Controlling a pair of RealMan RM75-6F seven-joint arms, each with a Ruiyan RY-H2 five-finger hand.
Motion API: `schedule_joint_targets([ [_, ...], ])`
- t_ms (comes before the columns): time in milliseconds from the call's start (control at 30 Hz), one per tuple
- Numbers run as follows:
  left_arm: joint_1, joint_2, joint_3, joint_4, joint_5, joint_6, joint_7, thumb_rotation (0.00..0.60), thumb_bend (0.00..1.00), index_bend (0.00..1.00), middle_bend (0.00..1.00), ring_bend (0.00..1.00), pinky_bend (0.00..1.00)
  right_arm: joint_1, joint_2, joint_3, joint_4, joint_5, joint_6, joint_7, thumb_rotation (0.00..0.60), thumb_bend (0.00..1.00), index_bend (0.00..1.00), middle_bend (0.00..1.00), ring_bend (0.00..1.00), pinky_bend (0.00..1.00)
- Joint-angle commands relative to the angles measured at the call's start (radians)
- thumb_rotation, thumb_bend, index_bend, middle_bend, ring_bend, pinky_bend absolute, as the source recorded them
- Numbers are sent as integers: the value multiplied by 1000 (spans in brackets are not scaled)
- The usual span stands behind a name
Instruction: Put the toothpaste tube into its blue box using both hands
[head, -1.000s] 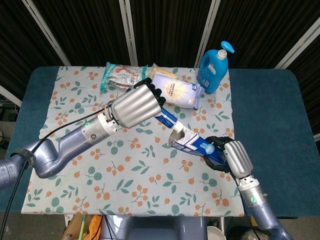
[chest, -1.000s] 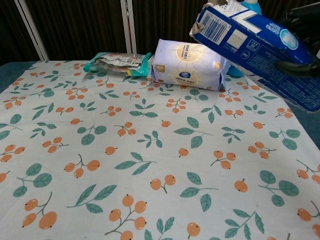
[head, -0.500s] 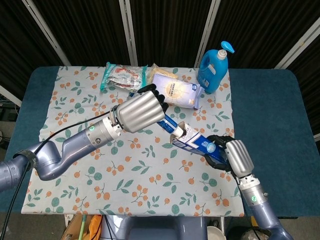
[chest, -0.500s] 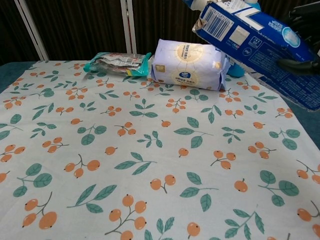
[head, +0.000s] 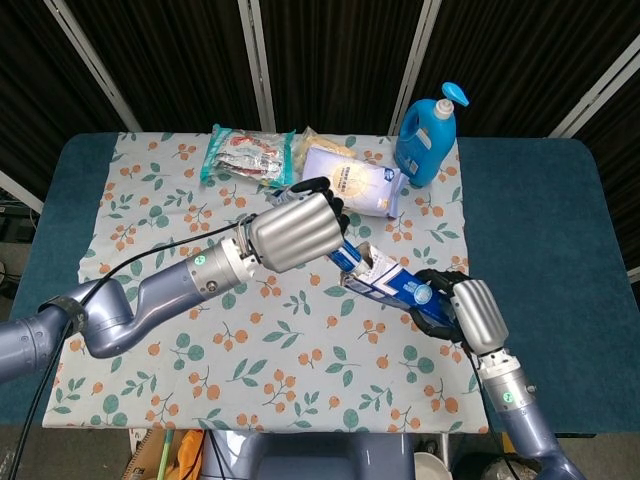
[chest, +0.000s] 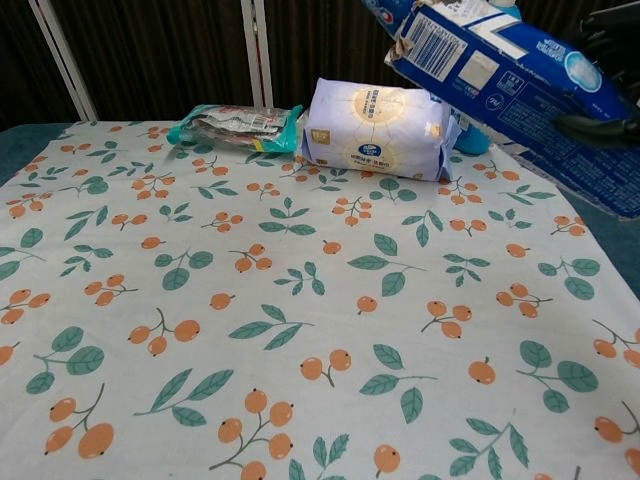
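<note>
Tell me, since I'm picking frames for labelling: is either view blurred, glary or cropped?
Head view: sharp, evenly lit, soft shadows on the tablecloth; both hands show. Chest view: the blue box is cut off at the top and right edges; no strong glare in either.

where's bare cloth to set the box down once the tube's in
The near half of the floral cloth lies bare, as does the left side below the snack packet. The far edge is crowded: packet, tissue pack, detergent bottle.
</note>
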Motion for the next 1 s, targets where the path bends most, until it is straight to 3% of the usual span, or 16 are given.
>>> schedule_joint_targets([
  [33, -17, -19, -5, 7, 4, -6, 16, 600, 441, 658, 750, 726, 654, -2, 1, 4, -6, 5, 3, 8, 600, 365, 498, 527, 508, 444],
  [367, -98, -102, -31, 63, 46, 4, 92, 600, 440, 646, 728, 708, 652, -16, 22, 42, -91, 100, -6, 123, 600, 365, 498, 527, 508, 444],
  [667, -146, -168, -58, 112, 68, 52, 141, 600, 319, 494, 553, 587, 626, -26, 95, 94, -187, 195, -83, 390, 600, 365, 498, 527, 508, 445],
  [1000, -168, -211, -98, 121, 55, 115, 179, 600, 258, 327, 358, 409, 428, -52, 115, 127, -203, 131, -88, 695, 600, 365, 498, 527, 507, 444],
])
